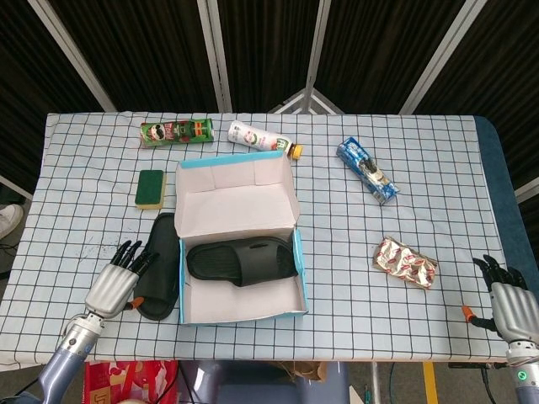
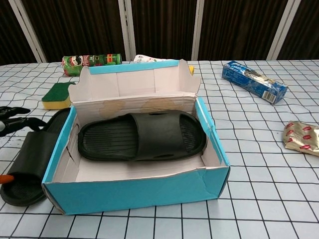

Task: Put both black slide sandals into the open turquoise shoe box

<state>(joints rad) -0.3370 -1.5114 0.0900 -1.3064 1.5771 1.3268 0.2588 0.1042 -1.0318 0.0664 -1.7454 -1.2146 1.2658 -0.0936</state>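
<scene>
One black slide sandal [image 1: 242,259] [image 2: 141,135] lies flat inside the open turquoise shoe box [image 1: 299,278] [image 2: 137,193]. The second black sandal [image 1: 160,265] [image 2: 31,162] lies on the table just left of the box, running along its left wall. My left hand [image 1: 118,282] [image 2: 12,124] hovers over that sandal's near left edge with fingers spread, holding nothing. At the table's near right corner my right hand [image 1: 505,295] hovers with nothing in it, far from the box.
A green sponge [image 1: 151,188] lies behind the loose sandal. A green chips can [image 1: 176,132] and a white bottle [image 1: 261,139] lie at the back. On the right are a blue packet [image 1: 366,170] and a foil snack pack [image 1: 405,262].
</scene>
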